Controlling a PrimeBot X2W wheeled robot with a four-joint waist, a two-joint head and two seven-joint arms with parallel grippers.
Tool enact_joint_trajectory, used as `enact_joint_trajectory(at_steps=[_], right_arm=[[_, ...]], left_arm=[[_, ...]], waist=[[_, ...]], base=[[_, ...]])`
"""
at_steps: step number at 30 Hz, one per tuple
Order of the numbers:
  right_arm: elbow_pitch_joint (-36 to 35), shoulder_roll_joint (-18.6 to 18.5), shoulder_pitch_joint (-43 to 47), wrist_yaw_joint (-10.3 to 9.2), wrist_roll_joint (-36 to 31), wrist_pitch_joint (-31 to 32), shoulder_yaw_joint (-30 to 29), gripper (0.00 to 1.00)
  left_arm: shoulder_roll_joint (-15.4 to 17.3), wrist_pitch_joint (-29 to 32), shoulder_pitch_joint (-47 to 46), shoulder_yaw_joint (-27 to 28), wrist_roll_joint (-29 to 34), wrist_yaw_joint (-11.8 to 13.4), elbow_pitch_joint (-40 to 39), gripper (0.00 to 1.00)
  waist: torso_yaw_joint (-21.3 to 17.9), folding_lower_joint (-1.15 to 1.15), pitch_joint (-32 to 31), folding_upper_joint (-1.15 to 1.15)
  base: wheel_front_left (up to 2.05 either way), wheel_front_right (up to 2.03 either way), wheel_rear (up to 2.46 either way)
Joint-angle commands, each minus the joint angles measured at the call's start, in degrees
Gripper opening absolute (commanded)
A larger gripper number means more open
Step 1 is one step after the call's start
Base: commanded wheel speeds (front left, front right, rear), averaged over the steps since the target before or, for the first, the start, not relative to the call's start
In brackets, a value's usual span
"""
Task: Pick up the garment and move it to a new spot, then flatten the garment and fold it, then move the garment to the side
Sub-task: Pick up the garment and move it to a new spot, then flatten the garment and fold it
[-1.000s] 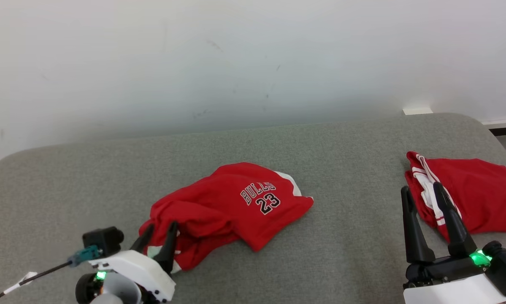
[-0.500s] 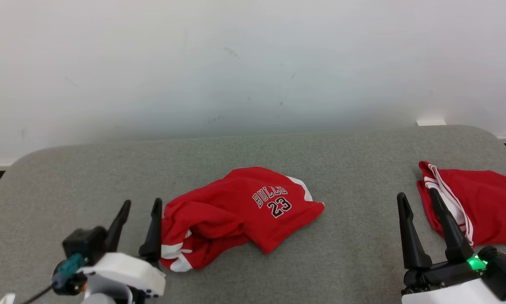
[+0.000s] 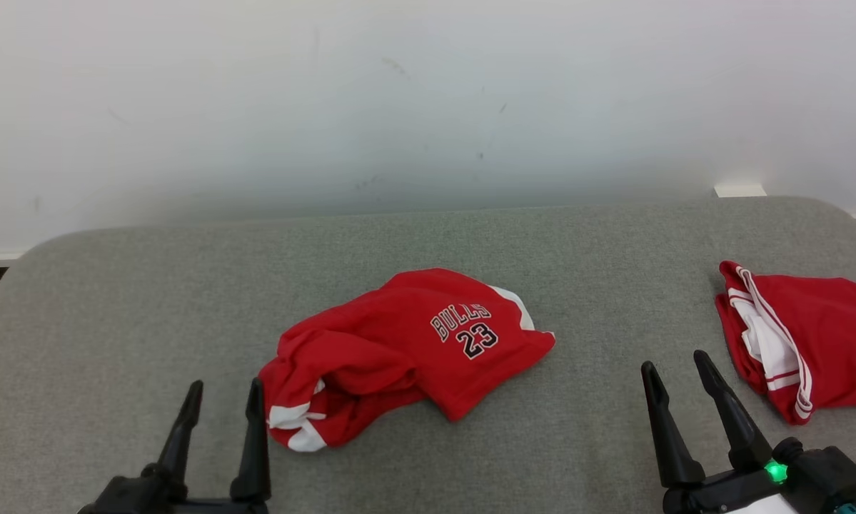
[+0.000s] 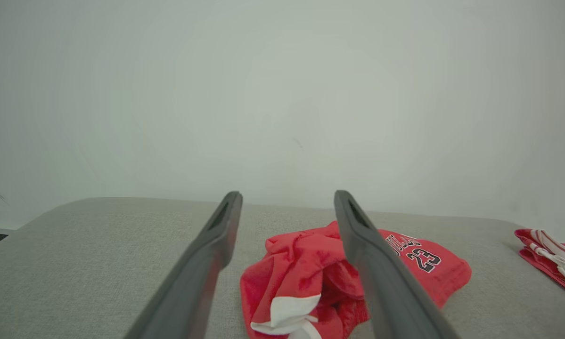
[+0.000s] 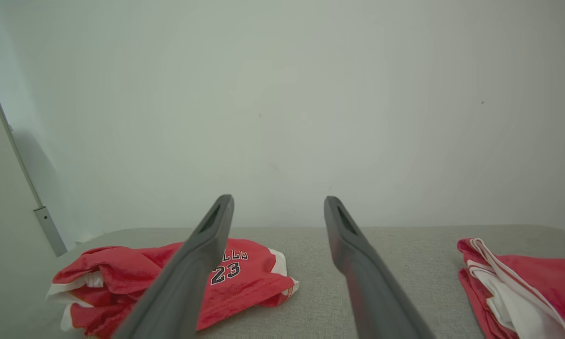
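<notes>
Evidently soft, light, limp: red jersey (image 3: 406,350) lies crumpled at frame centre on grey pad (image 3: 113,300). Thin knit probably slippery, so pinch bunched end at lower left, beside left gripper (image 3: 225,385). Left gripper and right gripper (image 3: 673,360) both spread wide, empty.

the left gripper (image 3: 225,384) rises from the lower left of the head view, its two long dark fingers pointing up, nearly upright and spread wide. the right gripper (image 3: 673,360) rises from the lower right, its fingers equally wide apart and leaning a little to the left. a small green light (image 3: 776,472) glows on its dark wrist housing. in each wrist view, that arm's own fingers stand parted.
</notes>
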Motion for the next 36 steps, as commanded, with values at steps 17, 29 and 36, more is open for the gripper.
enact_joint_trajectory(at_steps=[17,29,36], right_arm=[[1.85,0.22,-0.31,-0.14,-1.39,-0.16,0.63,1.0],[8.44,-1.47,-5.15,-0.15,-3.65,-0.15,9.79,1.0],[19.35,-2.58,-14.51,-0.14,-3.8,0.72,18.64,1.0]], left_arm=[[-3.44,0.0,-0.13,5.94,4.27,-4.64,0.91,1.0],[-3.56,0.0,-1.22,4.29,3.47,-4.8,1.7,1.0],[-3.56,0.0,-2.23,3.19,2.79,-4.68,1.91,1.0]], waist=[[0.23,-0.01,0.21,0.0],[6.51,-0.01,0.26,0.0],[13.21,-0.01,1.45,0.0]], base=[[0.0,0.0,0.0],[0.0,0.0,0.0],[0.0,0.0,0.0]])
